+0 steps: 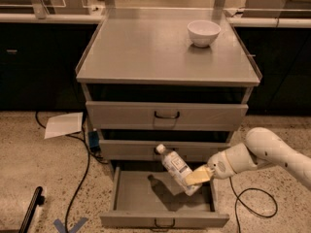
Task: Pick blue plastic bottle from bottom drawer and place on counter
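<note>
The blue plastic bottle is clear with a white cap and a white label. It is tilted, cap up and to the left, and held in the air above the open bottom drawer. My gripper comes in from the right on a white arm and is shut on the bottle's lower end with pale yellow fingers. The bottle's shadow falls on the drawer floor. The counter is the flat grey top of the cabinet, well above the gripper.
A white bowl stands on the counter at the back right. Two shut drawers sit above the open one. A sheet of paper and black cables lie on the floor at the left. Dark cabinets stand behind.
</note>
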Robot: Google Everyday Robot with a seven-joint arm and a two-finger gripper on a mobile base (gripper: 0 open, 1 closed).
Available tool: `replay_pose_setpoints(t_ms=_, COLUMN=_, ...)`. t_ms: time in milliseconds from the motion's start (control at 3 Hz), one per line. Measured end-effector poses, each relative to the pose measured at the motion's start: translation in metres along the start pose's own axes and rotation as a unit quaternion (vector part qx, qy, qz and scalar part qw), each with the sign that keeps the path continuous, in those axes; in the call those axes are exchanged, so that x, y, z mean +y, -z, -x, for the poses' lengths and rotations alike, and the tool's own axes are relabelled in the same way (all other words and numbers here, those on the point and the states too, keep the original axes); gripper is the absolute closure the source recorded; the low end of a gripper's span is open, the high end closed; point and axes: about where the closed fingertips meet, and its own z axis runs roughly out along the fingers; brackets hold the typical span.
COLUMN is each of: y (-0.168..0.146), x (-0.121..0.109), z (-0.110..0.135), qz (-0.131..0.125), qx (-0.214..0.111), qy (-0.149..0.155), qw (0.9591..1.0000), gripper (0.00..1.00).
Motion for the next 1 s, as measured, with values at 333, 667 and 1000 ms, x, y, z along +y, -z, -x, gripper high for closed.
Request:
replay_pose_setpoints(t_ms=333, y=0.029, x=0.045, z=0.017, qz=-0.012, qx=-0.015, qy=0.049, qw=0.9986, gripper=1.0)
replay_pose_setpoints(t_ms=667, y=0.062, x=0.084, z=0.042, qz=-0.04, qx=-0.032, qy=0.094, qw=0.9942, gripper=1.0)
replay_pose_setpoints(t_ms=1000, y=0.095, x=0.121, z=0.069, qz=-0.068, qx=-0.057, qy=0.138, qw=0.9865, gripper=1.0)
